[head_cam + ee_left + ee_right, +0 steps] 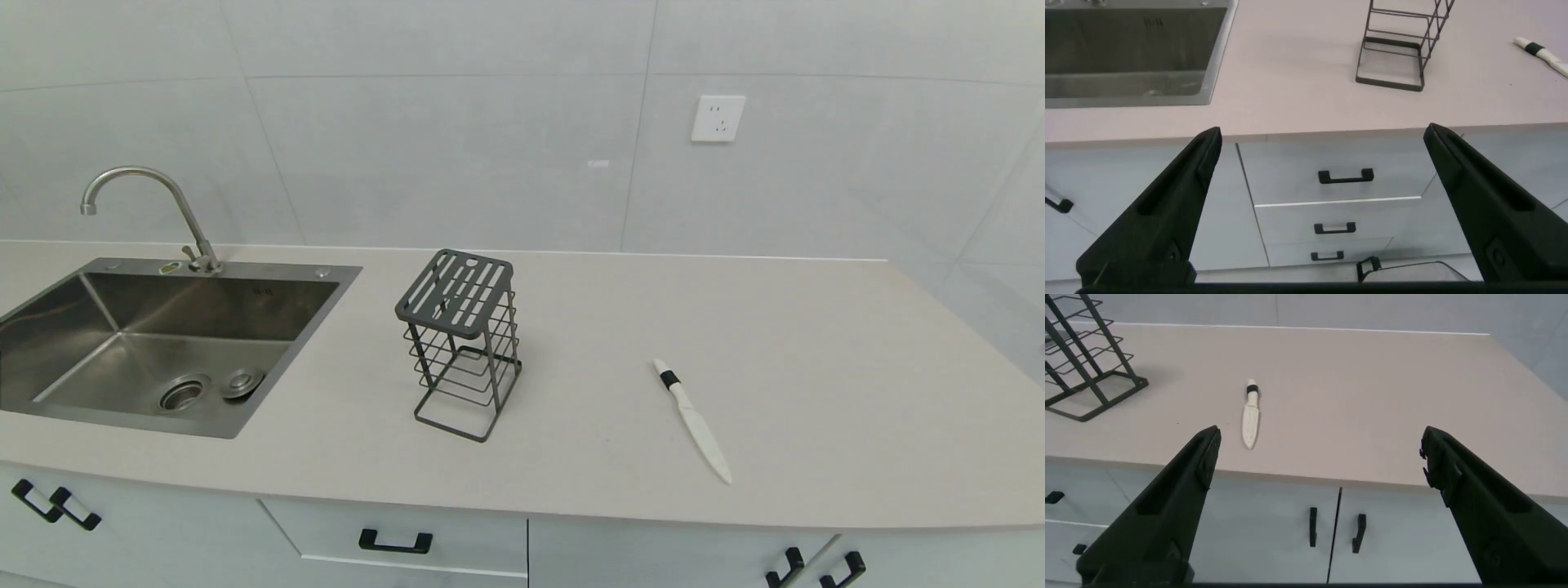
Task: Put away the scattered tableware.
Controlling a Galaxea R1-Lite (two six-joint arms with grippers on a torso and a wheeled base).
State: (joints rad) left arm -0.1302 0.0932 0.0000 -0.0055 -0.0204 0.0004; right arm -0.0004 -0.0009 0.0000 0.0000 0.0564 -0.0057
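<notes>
Left claw [1323, 135] agape before beige countertop [759, 318]

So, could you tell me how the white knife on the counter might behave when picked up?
The knife looks thin and stiff, so probably light. It lies flat on the smooth counter, so it may slide rather than roll, and leaves little edge to grip.

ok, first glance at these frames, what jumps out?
A dark wire rack stands upright in the middle of the counter, with nothing in it. A white knife with a black band lies flat to the rack's right, apart from it, near the counter's front edge. A steel sink sits at the far left.
</notes>
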